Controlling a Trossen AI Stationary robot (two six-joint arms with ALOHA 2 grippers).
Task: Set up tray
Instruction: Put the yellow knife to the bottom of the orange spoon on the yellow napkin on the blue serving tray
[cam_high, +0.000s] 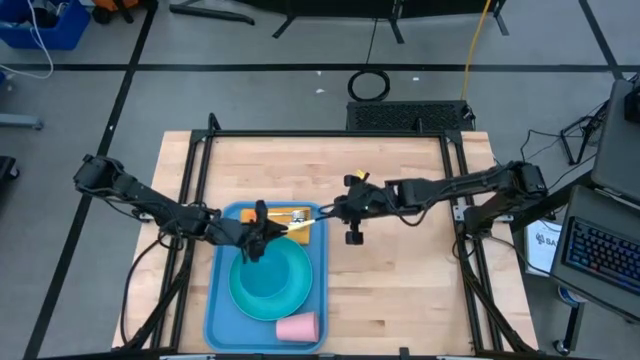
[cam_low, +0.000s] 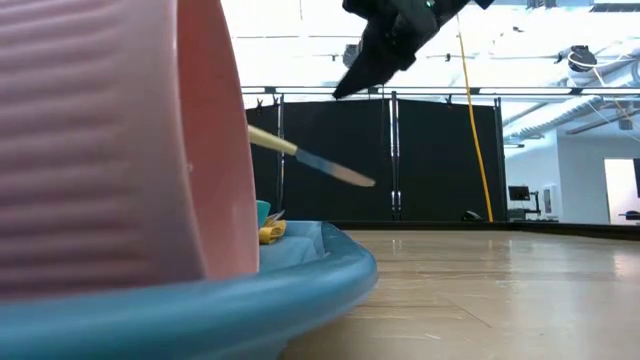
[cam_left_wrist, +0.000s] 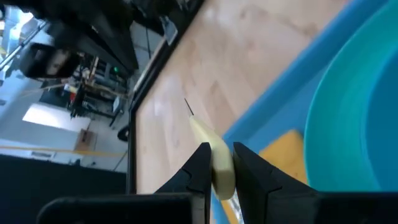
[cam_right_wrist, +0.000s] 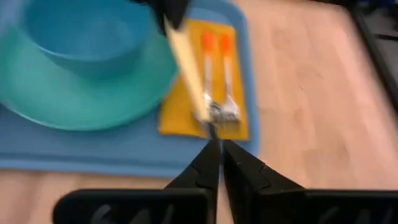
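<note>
The light-blue tray (cam_high: 222, 300) lies near the table's front edge. It holds a turquoise plate (cam_right_wrist: 74, 93) with a blue bowl (cam_right_wrist: 87, 31), a pink cup (cam_high: 298, 326) on its side, and a yellow napkin (cam_right_wrist: 186, 118) with two orange-handled utensils (cam_right_wrist: 214, 68). My left gripper (cam_high: 262, 238) is over the tray's far end, shut on a cream-handled utensil (cam_right_wrist: 186, 68). My right gripper (cam_right_wrist: 219, 146) hangs by the tray's far right corner. Its fingers are nearly together, and in the low view it (cam_low: 340, 92) is above the utensil's free end (cam_low: 355, 178). My left gripper pinches the utensil's cream handle (cam_left_wrist: 214, 155) between its two fingers. The utensil sticks out ahead of the fingers, roughly in line with them, toward the table's right. It is lifted clear over the napkin, its free end slanting slightly down.
Bare wooden tabletop (cam_high: 400, 290) stretches to the right of the tray and beyond its far edge. A black metal frame (cam_high: 330, 134) runs around the table.
</note>
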